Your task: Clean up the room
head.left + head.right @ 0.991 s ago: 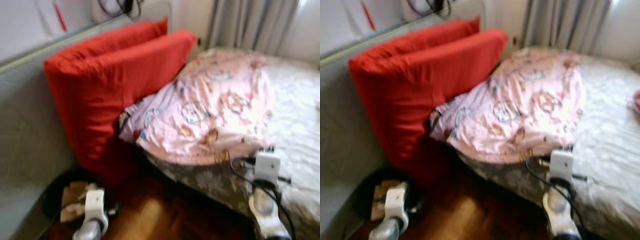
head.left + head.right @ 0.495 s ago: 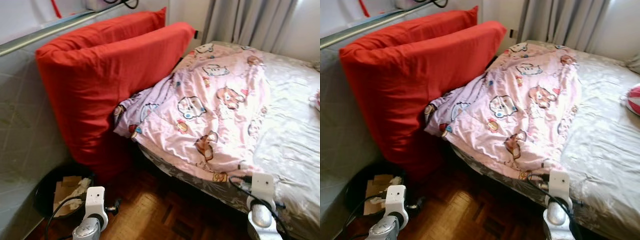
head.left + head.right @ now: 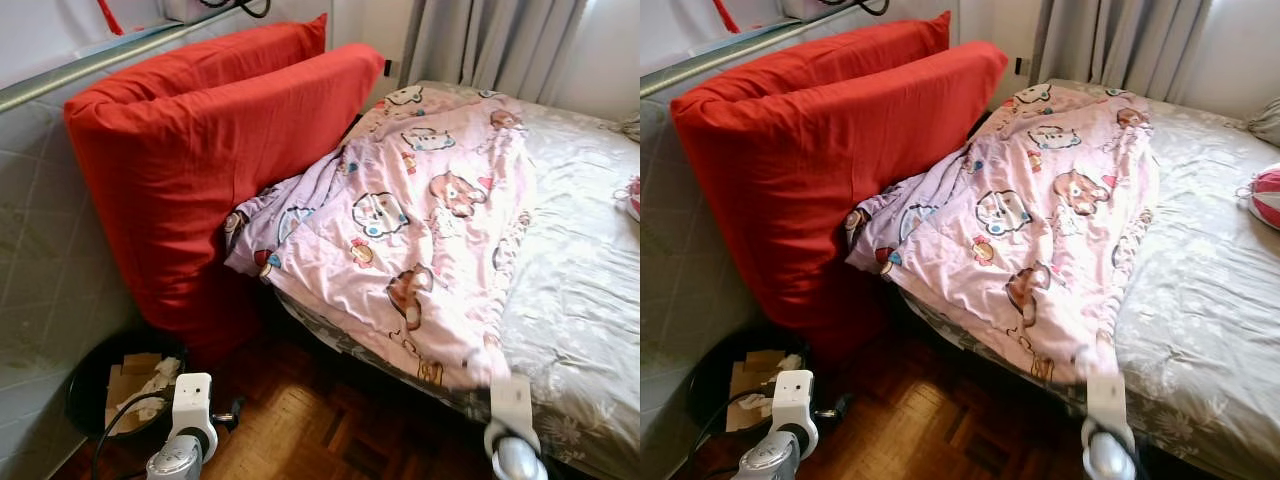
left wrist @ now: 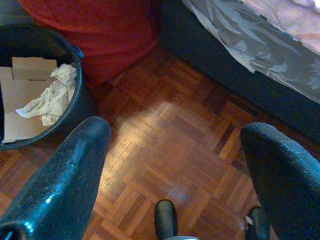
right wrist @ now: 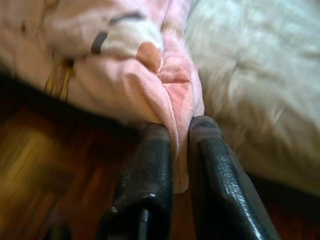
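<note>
- Gripping the lower corner of the pink blanket [image 3: 420, 220], the right pincer [image 5: 181, 145] has its two fingers pressed nearly together with a fold of cloth pinched between them, at the bed's [image 3: 590, 260] near edge.
- The step in hand looks like straightening the bedding; next the held corner probably needs drawing away from the red cushions [image 3: 200, 160] so the blanket spreads flat.
- The blanket is pink with cartoon animals, rumpled, bunched against the red cushions and spilling over the bed's near edge.
- The left pincer [image 4: 175, 150] hangs wide open and empty above the parquet floor [image 4: 170, 130], beside a black bin [image 3: 85, 385] below the cushions.
</note>
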`<state>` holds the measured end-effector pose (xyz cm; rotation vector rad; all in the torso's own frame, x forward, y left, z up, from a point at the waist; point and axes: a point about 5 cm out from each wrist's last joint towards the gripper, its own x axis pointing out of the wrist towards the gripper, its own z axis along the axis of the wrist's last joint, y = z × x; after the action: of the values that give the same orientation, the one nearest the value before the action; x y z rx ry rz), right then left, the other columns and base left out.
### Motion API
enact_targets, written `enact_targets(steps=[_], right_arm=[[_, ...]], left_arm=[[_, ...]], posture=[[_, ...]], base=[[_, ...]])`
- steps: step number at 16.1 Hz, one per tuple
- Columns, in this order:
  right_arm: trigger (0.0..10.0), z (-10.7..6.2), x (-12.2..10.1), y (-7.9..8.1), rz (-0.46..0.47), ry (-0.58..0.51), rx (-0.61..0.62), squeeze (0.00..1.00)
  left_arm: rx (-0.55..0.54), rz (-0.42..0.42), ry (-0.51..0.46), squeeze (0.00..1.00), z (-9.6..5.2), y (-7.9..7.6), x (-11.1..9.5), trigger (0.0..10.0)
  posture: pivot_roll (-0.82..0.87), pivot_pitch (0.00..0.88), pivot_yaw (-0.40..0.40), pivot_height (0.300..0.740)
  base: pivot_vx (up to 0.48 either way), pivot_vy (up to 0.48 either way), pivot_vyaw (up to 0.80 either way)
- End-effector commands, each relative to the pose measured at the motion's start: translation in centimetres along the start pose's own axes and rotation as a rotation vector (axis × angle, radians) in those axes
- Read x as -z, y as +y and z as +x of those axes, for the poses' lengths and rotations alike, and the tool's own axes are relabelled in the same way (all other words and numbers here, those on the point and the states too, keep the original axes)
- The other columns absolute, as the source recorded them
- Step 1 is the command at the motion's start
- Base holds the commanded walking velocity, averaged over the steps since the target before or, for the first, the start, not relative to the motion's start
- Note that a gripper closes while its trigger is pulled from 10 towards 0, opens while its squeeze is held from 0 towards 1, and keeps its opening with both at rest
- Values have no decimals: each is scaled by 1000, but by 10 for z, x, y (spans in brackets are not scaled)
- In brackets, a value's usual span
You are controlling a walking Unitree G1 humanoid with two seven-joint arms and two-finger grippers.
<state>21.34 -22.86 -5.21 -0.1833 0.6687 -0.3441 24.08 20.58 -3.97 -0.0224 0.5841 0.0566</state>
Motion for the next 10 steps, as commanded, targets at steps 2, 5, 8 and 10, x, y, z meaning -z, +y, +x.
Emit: enact_targets(steps=[2, 5, 8, 10], right_arm=[[10000, -7, 18, 7, 39, 57, -74, 1000], [10000, -15, 42, 5, 41, 151, -90, 949], [10000, -28, 70, 7, 50, 287, -151, 0], [10000, -34, 80, 9, 156, 338, -174, 0]], left_arm=[[12, 5, 26, 0, -1, -1, 5, 10000], [19, 3, 35, 0, -2, -2, 7, 10000], [38, 1, 61, 0, -2, -4, 10, 10000], [44, 7, 101, 0, -4, -4, 17, 10000]], posture=[[62, 69, -11, 740], [62, 67, -10, 740], [64, 62, -9, 740], [63, 57, -9, 740]], base=[[0, 0, 0], [0, 0, 0], [0, 0, 0], [0, 0, 0]])
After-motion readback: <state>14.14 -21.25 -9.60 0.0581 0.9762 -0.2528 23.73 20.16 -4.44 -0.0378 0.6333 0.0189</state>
